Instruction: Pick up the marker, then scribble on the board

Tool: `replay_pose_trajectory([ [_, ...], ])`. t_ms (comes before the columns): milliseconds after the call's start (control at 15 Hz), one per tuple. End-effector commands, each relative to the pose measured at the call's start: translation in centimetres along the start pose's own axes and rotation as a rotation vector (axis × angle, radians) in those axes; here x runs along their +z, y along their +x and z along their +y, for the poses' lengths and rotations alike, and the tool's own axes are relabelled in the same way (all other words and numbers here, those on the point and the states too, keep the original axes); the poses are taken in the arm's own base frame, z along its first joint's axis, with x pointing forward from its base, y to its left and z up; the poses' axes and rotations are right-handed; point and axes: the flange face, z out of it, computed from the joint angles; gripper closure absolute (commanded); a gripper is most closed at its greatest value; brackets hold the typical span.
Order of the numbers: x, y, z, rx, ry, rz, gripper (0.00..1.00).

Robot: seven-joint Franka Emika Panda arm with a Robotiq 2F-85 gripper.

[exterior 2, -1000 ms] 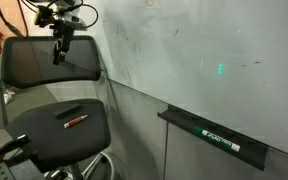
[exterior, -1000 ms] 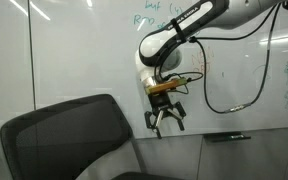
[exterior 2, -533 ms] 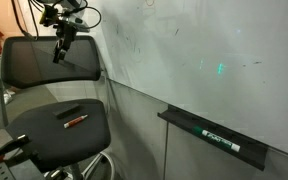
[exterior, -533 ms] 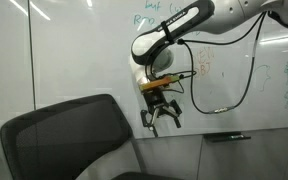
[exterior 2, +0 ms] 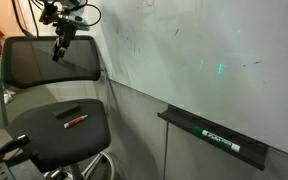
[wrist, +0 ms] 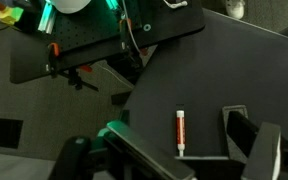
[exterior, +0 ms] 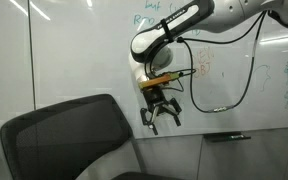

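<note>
The marker [exterior 2: 75,120] is a short reddish stick lying on the black chair seat [exterior 2: 54,140]. In the wrist view the marker [wrist: 180,131] lies below me on the dark seat, between my two fingers. My gripper [exterior: 162,120] hangs open and empty in the air above the chair, next to the white board [exterior: 84,50]. In an exterior view my gripper [exterior 2: 59,50] shows in front of the chair's back, well above the marker. The board [exterior 2: 204,50] bears faint green writing.
A black mesh chair back [exterior: 69,135] stands under my arm. A board ledge [exterior 2: 214,138] holds a green marker. A cable hangs from my arm.
My arm has shifted slightly left and a little up along the board. The gripper stays open. The marker has not moved.
</note>
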Motion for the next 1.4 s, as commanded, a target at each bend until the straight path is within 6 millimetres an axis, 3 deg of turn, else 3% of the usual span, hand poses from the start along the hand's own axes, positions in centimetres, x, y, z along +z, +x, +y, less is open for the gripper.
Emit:
replay_pose_trajectory([
  [0, -0.4, 0.6, -0.4, 0.011, -0.022, -0.023, 0.0],
  [267, 0.5, 3.5, -1.8, 0.039, -0.035, -0.087, 0.0],
  [733, 5.4, 12.3, -3.8, 0.088, 0.026, -0.286, 0.0],
  [1333, 12.6, 13.7, -3.1, 0.107, 0.037, -0.423, 0.0],
])
